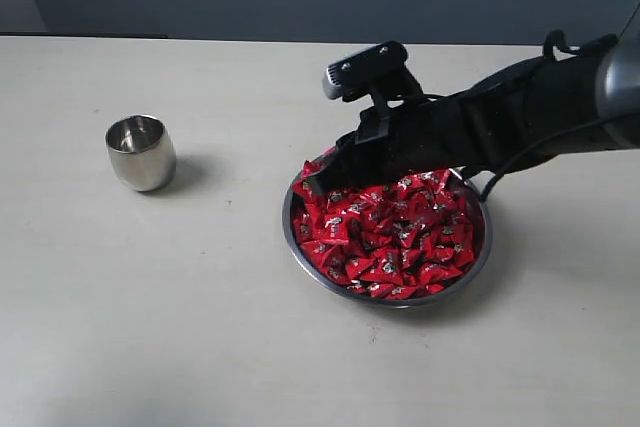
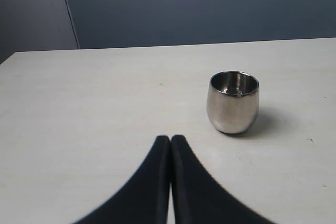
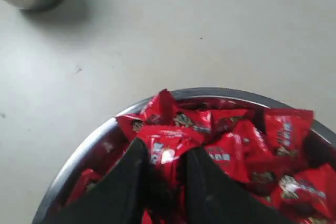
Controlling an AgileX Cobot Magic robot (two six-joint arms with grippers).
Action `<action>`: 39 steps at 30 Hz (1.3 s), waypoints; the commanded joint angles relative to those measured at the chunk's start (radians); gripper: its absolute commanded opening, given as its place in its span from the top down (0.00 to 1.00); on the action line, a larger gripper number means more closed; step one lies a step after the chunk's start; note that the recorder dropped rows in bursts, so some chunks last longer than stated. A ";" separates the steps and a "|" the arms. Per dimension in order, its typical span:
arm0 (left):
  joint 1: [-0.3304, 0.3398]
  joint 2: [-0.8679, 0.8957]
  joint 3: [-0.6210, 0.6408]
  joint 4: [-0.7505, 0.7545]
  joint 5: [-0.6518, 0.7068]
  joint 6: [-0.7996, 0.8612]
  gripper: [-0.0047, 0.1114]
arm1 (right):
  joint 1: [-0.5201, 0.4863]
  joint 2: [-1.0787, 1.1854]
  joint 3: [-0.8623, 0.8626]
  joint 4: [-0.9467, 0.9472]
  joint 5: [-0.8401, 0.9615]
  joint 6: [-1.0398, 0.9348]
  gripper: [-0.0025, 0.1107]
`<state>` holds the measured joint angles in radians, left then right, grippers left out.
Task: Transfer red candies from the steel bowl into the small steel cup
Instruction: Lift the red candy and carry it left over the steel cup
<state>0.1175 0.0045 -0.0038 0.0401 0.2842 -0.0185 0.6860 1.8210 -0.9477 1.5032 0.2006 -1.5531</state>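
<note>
Steel bowl (image 1: 400,303), toward the near right of the table (image 1: 200,347), is heaped with red candies (image 1: 400,237); right fingers (image 3: 128,187) are above the heap by the rim facing the cup, clamped on one candy, already carrying it. Small steel cup (image 1: 141,152) stands upright toward the left edge, well apart, no red inside. Left fingers (image 2: 152,182) are pressed together, empty, clear of the cup's mouth.
</note>
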 commanded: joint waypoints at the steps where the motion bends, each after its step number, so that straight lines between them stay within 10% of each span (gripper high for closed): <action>1: 0.001 -0.004 0.004 -0.002 0.001 -0.001 0.96 | 0.002 0.076 -0.121 0.200 0.144 -0.233 0.88; 14: 0.001 -0.004 0.004 -0.002 0.001 -0.001 0.96 | 0.002 0.290 -0.455 0.200 0.419 -0.221 0.88; 39: 0.001 -0.004 0.004 -0.002 0.001 -0.001 0.96 | 0.122 0.525 -0.873 -0.088 0.419 0.167 0.88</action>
<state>0.1175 0.0045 -0.0038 0.0401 0.2842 -0.0185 0.8027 2.3234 -1.7881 1.4303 0.6110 -1.4117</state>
